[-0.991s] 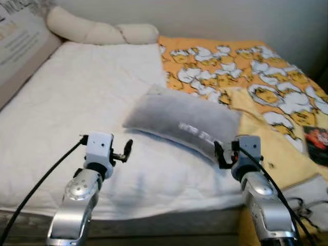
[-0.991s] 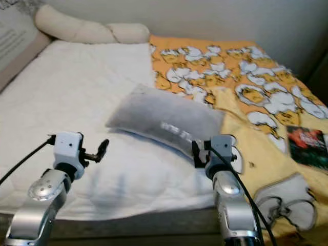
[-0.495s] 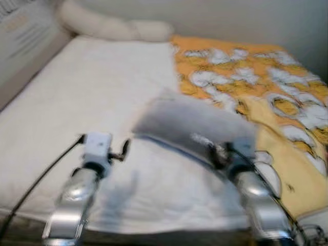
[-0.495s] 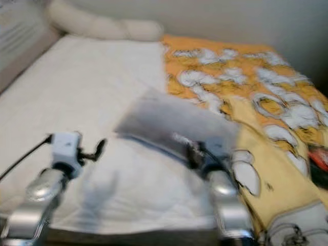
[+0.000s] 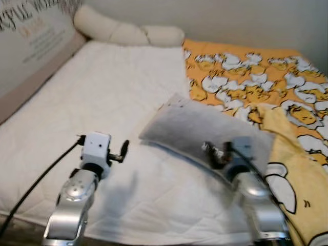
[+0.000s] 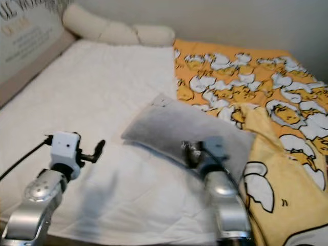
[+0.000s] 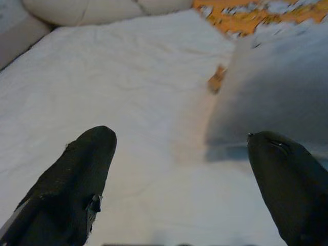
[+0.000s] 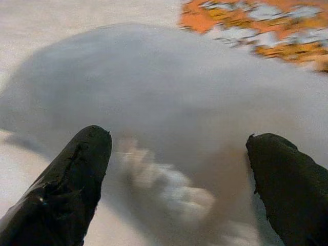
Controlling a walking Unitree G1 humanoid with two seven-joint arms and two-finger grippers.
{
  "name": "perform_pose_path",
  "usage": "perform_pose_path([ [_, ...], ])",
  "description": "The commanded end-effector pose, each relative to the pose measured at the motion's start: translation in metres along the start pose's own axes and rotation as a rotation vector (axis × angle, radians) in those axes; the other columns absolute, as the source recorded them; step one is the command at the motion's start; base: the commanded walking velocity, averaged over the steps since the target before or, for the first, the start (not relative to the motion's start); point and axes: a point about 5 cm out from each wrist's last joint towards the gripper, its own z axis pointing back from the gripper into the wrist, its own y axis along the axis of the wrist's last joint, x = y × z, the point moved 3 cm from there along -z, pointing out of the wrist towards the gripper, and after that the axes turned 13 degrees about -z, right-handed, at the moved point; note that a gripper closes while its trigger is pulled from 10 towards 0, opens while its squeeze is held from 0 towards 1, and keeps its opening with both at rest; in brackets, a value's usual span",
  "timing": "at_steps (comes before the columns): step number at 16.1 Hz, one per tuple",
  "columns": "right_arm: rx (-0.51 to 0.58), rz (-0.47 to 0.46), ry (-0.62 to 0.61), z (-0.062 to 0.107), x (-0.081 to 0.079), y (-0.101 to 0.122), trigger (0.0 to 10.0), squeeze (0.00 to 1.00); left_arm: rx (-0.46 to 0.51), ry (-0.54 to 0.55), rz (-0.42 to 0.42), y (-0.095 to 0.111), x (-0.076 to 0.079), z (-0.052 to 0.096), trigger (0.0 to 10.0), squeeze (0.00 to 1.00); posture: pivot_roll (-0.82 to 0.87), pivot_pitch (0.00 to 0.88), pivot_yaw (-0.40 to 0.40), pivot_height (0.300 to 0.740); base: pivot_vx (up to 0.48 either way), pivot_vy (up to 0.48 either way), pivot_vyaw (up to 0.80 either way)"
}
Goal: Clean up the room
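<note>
In the left eye view a bed (image 5: 102,92) with a white quilted cover fills the scene, and a grey pillow (image 5: 197,125) lies across its middle, its right end over an orange blanket (image 5: 246,72) printed with white and yellow figures. A cream bolster (image 5: 125,32) lies along the far edge. The right claw (image 5: 215,152) sits at the pillow's near edge, blurred, while the left claw (image 5: 122,151) hovers over bare cover, left of the pillow. In the right eye view the same layout shows, the right forearm cut off at the bottom. In the left wrist view the fingers (image 7: 77,184) stand spread wide, released, with the pillow's corner between them. In the right wrist view the fingers (image 8: 72,179) are likewise apart, the smeared grey pillow close before them, contact unclear.
</note>
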Motion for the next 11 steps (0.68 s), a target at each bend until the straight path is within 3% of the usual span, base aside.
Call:
perform_pose_path([
  [1, 0.042, -0.006, -0.017, 0.001, 0.007, 0.011, 10.0, 0.0, 0.02, -0.019, -0.013, 0.005, 0.004, -0.001, 10.0, 0.0, 0.07, 0.0, -0.039, 0.74, 0.0, 0.0, 0.0],
  [3, 0.094, -0.055, -0.053, 0.0, 0.014, 0.023, 10.0, 0.0, 0.032, -0.039, -0.035, 0.008, 0.006, -0.001, 10.0, 0.0, 0.07, 0.0, -0.037, 0.74, 0.0, 0.0, 0.0],
  [5, 0.133, -0.032, -0.091, -0.001, 0.024, 0.034, 10.0, 0.0, 0.036, -0.05, -0.045, 0.009, 0.006, 0.0, 10.0, 0.0, 0.07, 0.0, -0.026, 0.74, 0.0, 0.0, 0.0],
  [6, 0.163, 0.017, -0.135, -0.002, 0.038, 0.044, 10.0, 0.0, 0.033, -0.06, -0.05, 0.008, 0.006, 0.0, 10.0, 0.0, 0.06, 0.0, -0.022, 0.74, 0.0, 0.0, 0.0],
  [7, 0.123, 0.102, -0.248, -0.001, 0.073, 0.051, 10.0, 0.0, 0.022, -0.09, -0.089, 0.004, 0.008, 0.002, 10.0, 0.0, 0.05, 0.0, -0.011, 0.74, 0.0, 0.0, 0.0],
  [10, -0.023, 0.26, -0.36, 0.003, 0.118, 0.042, 10.0, 0.0, 0.012, -0.111, -0.105, 0.001, 0.007, 0.003, 10.0, 0.0, 0.04, 0.0, -0.011, 0.74, 0.0, 0.0, 0.0],
  [11, -0.079, 0.286, -0.358, 0.003, 0.123, 0.034, 10.0, 0.0, 0.011, -0.114, -0.106, 0.001, 0.006, 0.003, 10.0, 0.0, 0.04, 0.0, -0.012, 0.74, 0.0, 0.0, 0.0],
])
